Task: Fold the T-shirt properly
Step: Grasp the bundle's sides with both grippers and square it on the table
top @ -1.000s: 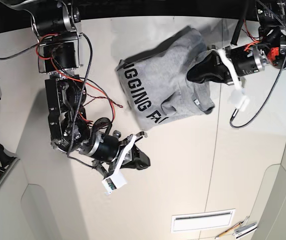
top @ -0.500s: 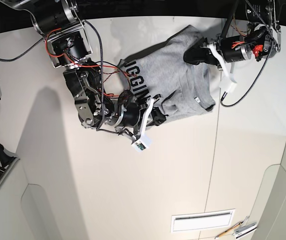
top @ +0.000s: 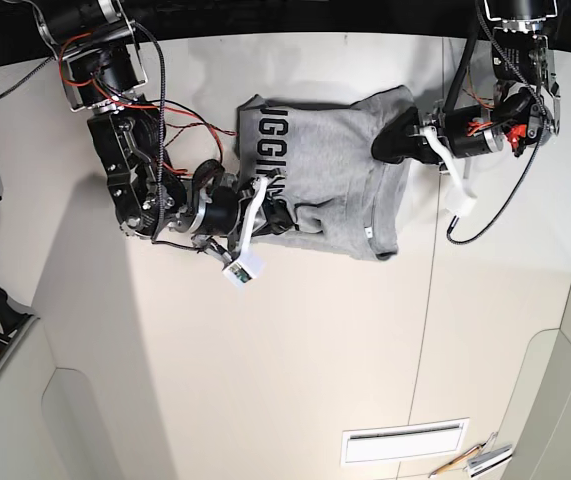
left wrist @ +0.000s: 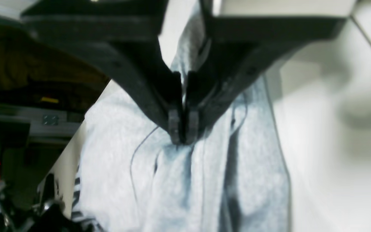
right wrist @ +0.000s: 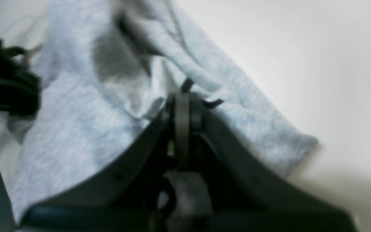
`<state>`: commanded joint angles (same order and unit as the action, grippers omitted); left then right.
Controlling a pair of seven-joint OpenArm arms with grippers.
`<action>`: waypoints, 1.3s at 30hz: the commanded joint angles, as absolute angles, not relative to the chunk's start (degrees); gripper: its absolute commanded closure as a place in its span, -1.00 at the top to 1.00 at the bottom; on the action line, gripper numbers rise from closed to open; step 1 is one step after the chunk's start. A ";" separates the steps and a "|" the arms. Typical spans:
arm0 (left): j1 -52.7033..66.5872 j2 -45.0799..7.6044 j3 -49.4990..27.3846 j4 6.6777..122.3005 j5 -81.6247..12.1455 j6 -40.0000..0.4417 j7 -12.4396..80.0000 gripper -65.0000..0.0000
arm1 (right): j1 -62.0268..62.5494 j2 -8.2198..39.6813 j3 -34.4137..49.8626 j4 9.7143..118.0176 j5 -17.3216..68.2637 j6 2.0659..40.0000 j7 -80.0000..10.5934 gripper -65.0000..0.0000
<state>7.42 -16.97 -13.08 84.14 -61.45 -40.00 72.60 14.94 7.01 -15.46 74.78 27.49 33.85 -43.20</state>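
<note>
- You have one shirt [top: 330, 175] to deal with, lying crumpled near the far edge of the tabletop [top: 295, 360], between the two arms.
- Your left gripper [left wrist: 183, 127] is clenched on a pinch of grey cloth; in its wrist view the jaws meet with the fabric bunched at the tips. In the base view it sits at the shirt's right edge.
- Your right gripper [right wrist: 183, 106] is likewise clamped on the shirt, at the opposite, lower-left edge, just beside the black lettering [top: 265, 165].
- So the shirt lies between your grippers, and neither arm is nearer: both already touch it.
- The shirt's long axis runs roughly from one gripper to the other, across the base view, with a loose flap hanging down on the right side.
- Judging from this, the next move turns on that line between the grips: pulling apart along it should flatten the cloth, though the bunched middle may resist.
- Count: one shirt, two grippers, both holding it.
</note>
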 joint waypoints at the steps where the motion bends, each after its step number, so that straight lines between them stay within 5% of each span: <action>1: 6.50 -16.93 -13.08 83.68 -61.45 -40.00 72.62 -0.92 | 14.17 7.29 -14.90 75.75 27.51 33.85 -43.90 -1.00; 13: -0.75 -16.95 -13.08 82.43 -58.81 -40.00 71.88 -0.92 | 4.38 11.60 -13.06 83.72 29.54 33.85 -45.23 -1.00; 18: -1.41 -19.40 -13.08 87.05 -68.84 -40.00 75.92 -0.92 | 4.27 11.55 -10.61 83.85 29.61 33.85 -44.97 -1.00; 24: 3.92 -23.20 -13.08 94.72 -69.80 -40.00 76.14 -0.92 | 4.40 11.55 -5.67 83.85 29.58 33.85 -42.02 -1.00; 39: 12.34 -19.99 -13.08 94.65 -64.86 -40.00 72.23 -0.92 | 3.70 9.47 -4.25 83.83 29.61 33.87 -41.43 -1.00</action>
<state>12.34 -19.99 -13.08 94.65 -64.86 -40.00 72.23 3.70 9.47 -4.25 83.83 29.61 33.87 -41.43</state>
